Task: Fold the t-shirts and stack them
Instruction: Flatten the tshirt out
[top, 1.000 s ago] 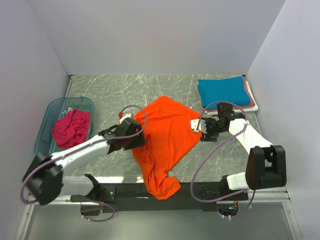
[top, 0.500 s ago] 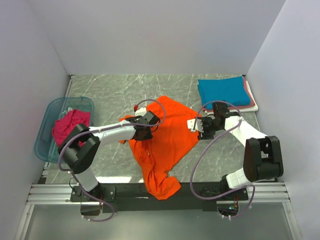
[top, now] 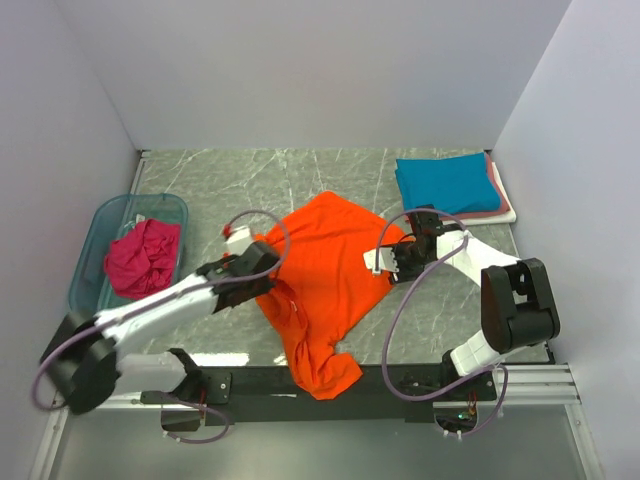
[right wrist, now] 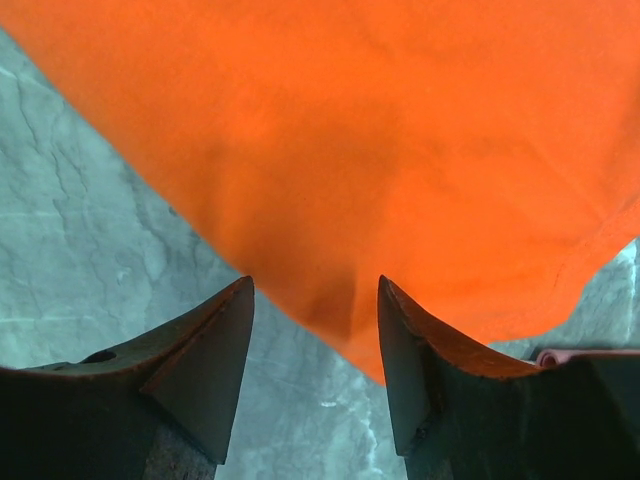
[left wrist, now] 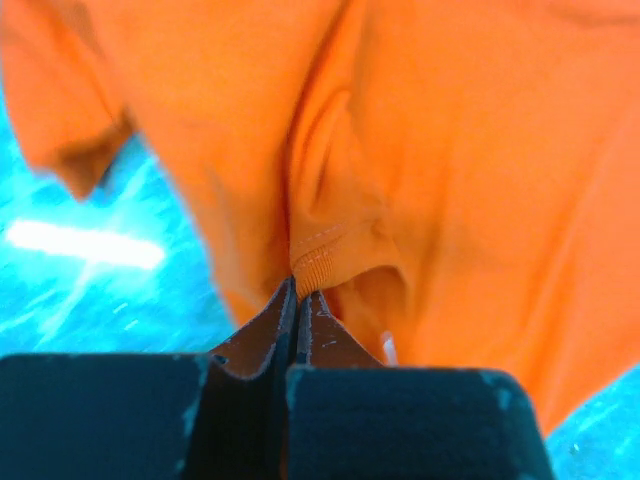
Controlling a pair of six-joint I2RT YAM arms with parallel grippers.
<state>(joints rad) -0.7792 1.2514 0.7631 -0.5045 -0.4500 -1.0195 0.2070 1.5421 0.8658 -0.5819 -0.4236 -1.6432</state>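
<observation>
Two grippers: left gripper (left wrist: 297, 292) pinched tight on a ribbed hem of the orange t-shirt (top: 335, 265); right gripper (right wrist: 315, 290) spread over its right-hand edge.
Shirt: rumpled mid table (top: 220, 190), tail reaching the near edge.
Risk: I reckon a one-sided tug drags it crooked.

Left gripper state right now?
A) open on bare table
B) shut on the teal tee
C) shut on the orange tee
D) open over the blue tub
C: in the left wrist view the left gripper has its jaws pressed together on a ribbed edge of the orange t-shirt.
</observation>
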